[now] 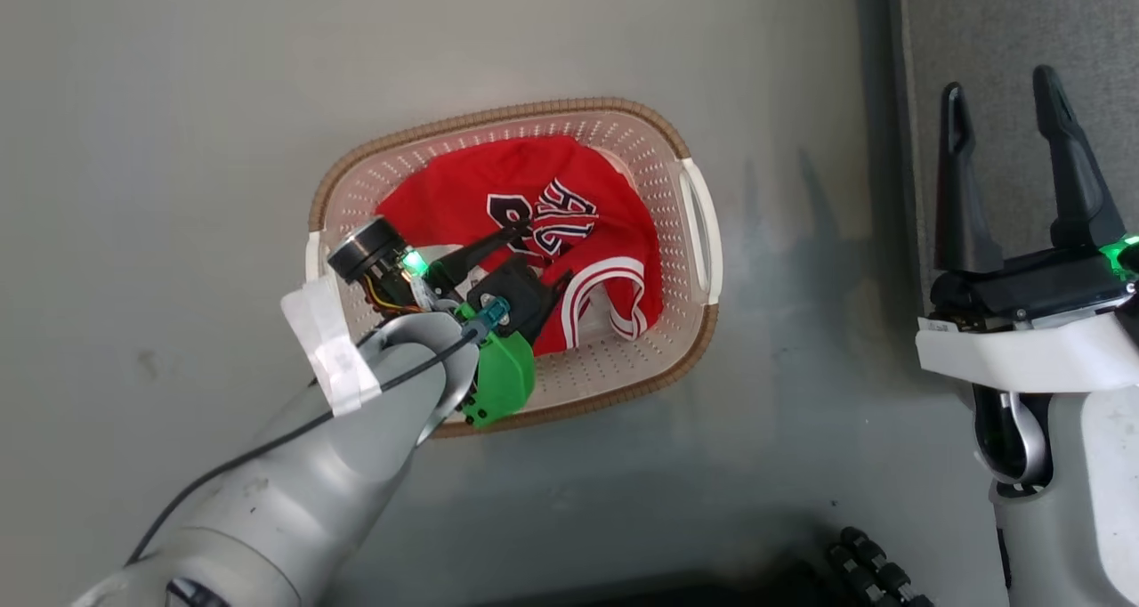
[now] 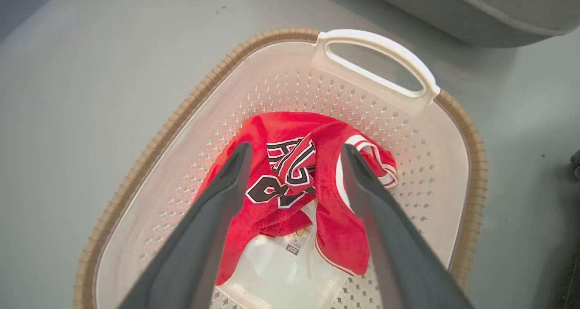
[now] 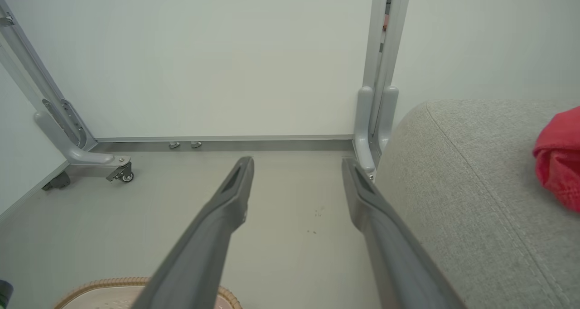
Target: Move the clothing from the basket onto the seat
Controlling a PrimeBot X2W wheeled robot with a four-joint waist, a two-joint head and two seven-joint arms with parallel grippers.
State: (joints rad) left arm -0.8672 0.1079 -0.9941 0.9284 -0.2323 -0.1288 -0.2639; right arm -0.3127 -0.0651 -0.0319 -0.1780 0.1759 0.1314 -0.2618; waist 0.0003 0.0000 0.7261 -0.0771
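Left gripper (image 2: 295, 148) is held wide open and empty over the red jersey (image 2: 267, 209) crumpled in the basket (image 2: 181, 114); another red garment (image 3: 559, 159) is seen on the seat (image 3: 453, 186). Pickup is judged underway: lowering and closing on it are needed.

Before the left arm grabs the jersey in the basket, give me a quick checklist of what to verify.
1. Left gripper open over jersey: ok.
2. Jersey lies inside basket, lined up between the fingers: ok.
3. Fingertips touching cloth: cannot tell.
4. Right gripper open, off to the side of the basket: ok.
5. Seat has bare room beside red garment: ok.
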